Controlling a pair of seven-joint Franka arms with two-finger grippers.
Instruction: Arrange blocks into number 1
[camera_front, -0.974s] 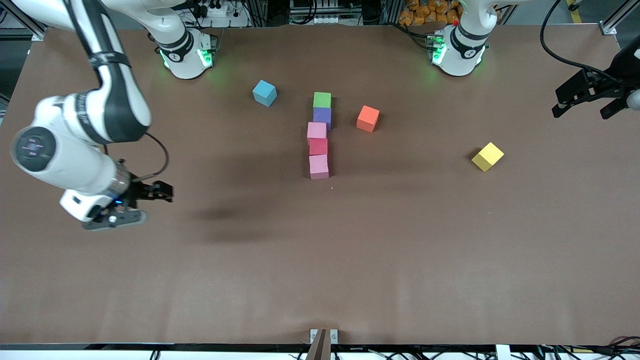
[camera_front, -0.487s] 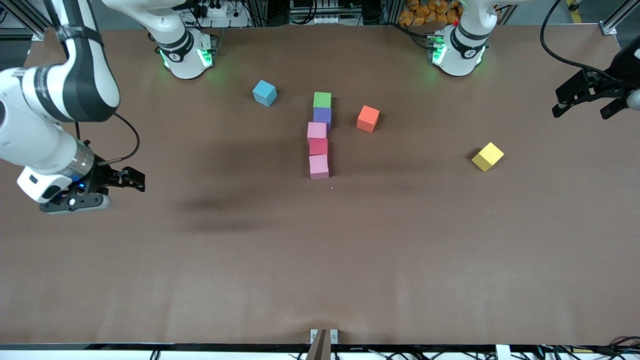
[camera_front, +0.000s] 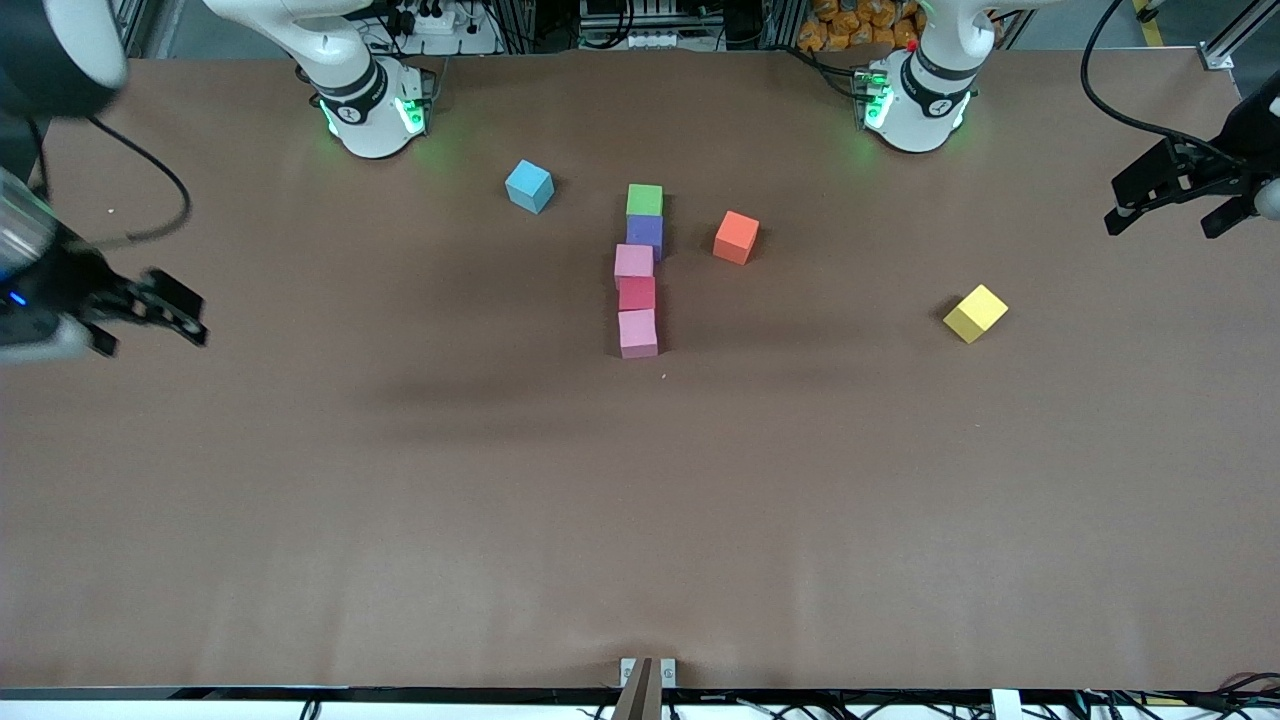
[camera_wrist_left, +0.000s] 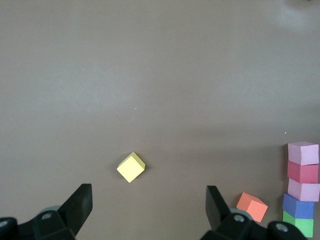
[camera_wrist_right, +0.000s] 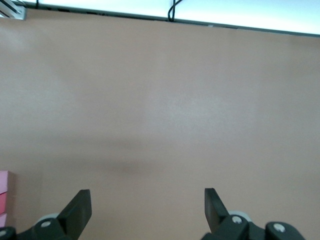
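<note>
Five blocks stand in a line mid-table: green (camera_front: 645, 199), purple (camera_front: 645, 234), light pink (camera_front: 633, 264), red (camera_front: 637, 293) and a second light pink (camera_front: 637, 333) nearest the front camera. The upper pink one sits slightly toward the right arm's end. The left wrist view shows the same line, with pink block (camera_wrist_left: 303, 152) and green block (camera_wrist_left: 298, 223). My right gripper (camera_front: 148, 318) hangs open and empty over bare table at the right arm's end. My left gripper (camera_front: 1172, 205) waits open and empty at the left arm's end; in its own view, the left gripper (camera_wrist_left: 149, 207) holds nothing.
A blue block (camera_front: 529, 186) lies beside the line toward the right arm's end, an orange block (camera_front: 736, 237) toward the left arm's end. A yellow block (camera_front: 975, 313) lies apart, closer to the left arm's end. The table (camera_front: 640, 520) is brown.
The right arm has swung away from the middle toward its end of the table, gripper open and empty. The blocks and the left arm have not moved.
</note>
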